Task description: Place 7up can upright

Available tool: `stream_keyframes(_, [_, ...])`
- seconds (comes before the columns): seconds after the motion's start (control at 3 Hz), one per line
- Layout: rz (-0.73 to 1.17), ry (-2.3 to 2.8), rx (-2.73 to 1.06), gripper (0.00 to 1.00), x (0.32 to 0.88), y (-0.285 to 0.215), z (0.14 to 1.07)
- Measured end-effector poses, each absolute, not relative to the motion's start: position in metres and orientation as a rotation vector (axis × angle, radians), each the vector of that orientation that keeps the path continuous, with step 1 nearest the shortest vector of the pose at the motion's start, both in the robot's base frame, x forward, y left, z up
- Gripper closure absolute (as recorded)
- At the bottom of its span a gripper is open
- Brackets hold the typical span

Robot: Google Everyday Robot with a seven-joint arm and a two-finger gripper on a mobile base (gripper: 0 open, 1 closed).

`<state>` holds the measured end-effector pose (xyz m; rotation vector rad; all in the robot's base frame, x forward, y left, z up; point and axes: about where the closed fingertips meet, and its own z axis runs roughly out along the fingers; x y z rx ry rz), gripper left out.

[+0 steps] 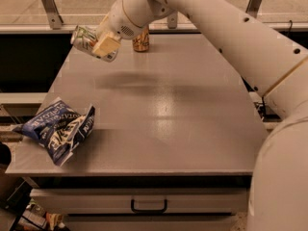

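Camera view: the gripper [103, 46] is up at the table's [192, 129] eleven o'clock, over the far-left corner, fingers pinched on the 7up can [82, 35], which is clear of the surface and tipped well over on its side, one end pointing out left. A brown can [141, 43] stands upright at twelve o'clock by the far edge, just behind the arm. A crumpled blue bag [60, 131] lies at eight o'clock, on the left edge.
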<state>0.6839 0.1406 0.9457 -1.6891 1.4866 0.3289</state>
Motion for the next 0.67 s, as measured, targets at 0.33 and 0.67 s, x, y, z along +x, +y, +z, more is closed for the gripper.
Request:
stream_keyframes(0.33, [0.375, 1.458, -1.642, 1.0, 0.68, 0.1438, 0.938])
stream_keyframes(0.67, [0.413, 1.451, -1.609, 1.0, 0.6724, 0.147, 0.9284])
